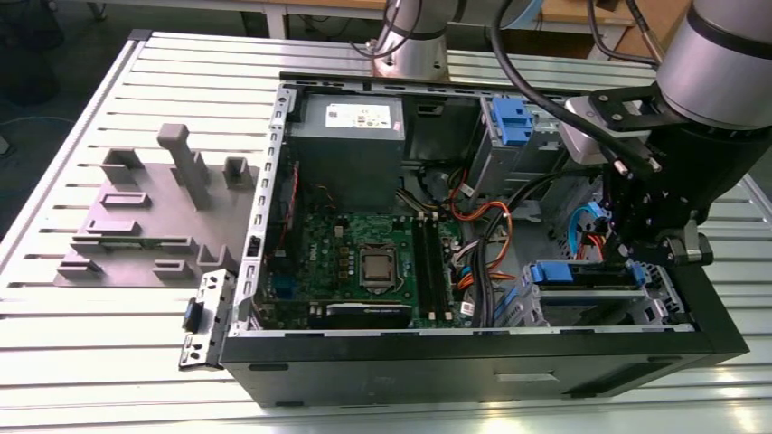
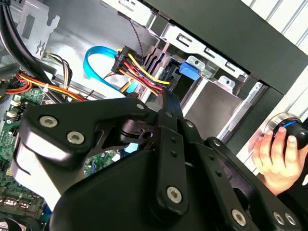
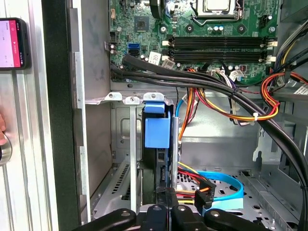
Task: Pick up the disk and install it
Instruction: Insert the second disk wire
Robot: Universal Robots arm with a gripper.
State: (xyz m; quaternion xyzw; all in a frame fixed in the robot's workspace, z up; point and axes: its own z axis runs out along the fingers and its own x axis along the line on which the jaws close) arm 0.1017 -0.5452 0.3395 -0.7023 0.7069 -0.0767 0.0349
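Disk [image 3: 158, 130] first: it stands on edge inside the drive cage [image 3: 122, 144], slotted between the cage's metal walls, and the blue tab of its carrier faces out of the cage mouth toward me. In the exterior view that same blue front [image 1: 565, 272] shows at the cage's open side, within the computer case [image 1: 483, 362] that lies opened on the bench [image 1: 121, 362].

My jaws hang just outside the cage mouth, in line with the disk's thin edge. The second wrist view has them reaching toward the blue tab [image 2: 189, 70] and close to it, and they are shut, but I cannot tell whether they are nipping the carrier, nor whether they touch it.

By my reading, the disk's long axis runs straight into the cage, away from me, so the disk lies dead ahead of the jaws, not off to either side. It looks well seated in the cage, though how deep is hidden.

Bundled cables [image 3: 216, 86] cross above the cage mouth, near the tab. A person's hand [image 2: 274, 154] rests outside the case, beyond the cage's far wall.
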